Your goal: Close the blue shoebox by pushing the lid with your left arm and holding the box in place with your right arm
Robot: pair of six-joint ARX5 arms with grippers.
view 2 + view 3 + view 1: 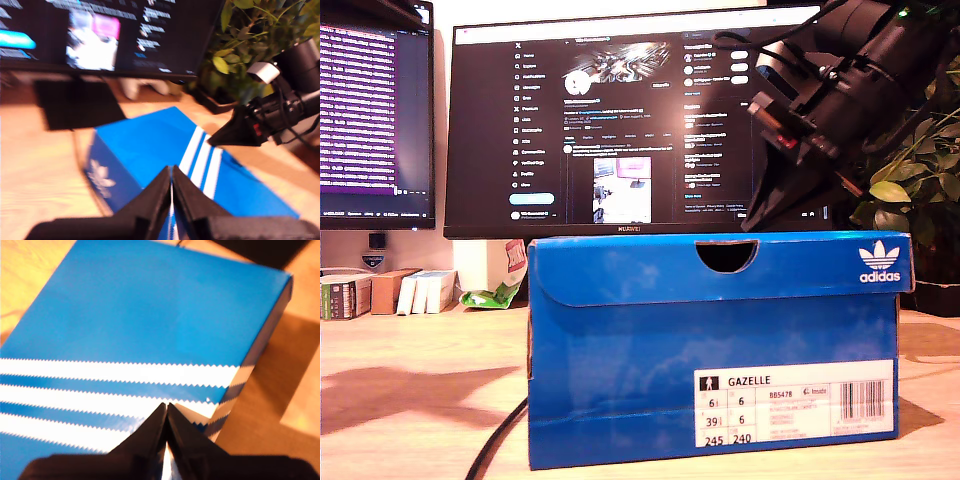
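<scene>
The blue Adidas shoebox (715, 350) on the tabletop (410, 390) before the monitor (620, 110) looks already closed, lid (150, 325) flat; my first hand (171, 186) and second hand (166, 412), both pinched together, hover above it.

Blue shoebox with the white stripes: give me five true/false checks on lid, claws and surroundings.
1. The blue cardboard shoebox has its lid down flat. True.
2. My first claw is wide open. False: its jaws are pressed together.
3. My second claw is shut, over the three white stripes on the lid. True.
4. The label on the box end reads SAMBA. False: it reads GAZELLE.
5. A red mug stands on the lid. False: nothing stands on it; the wooden table carries other things near the box.
</scene>
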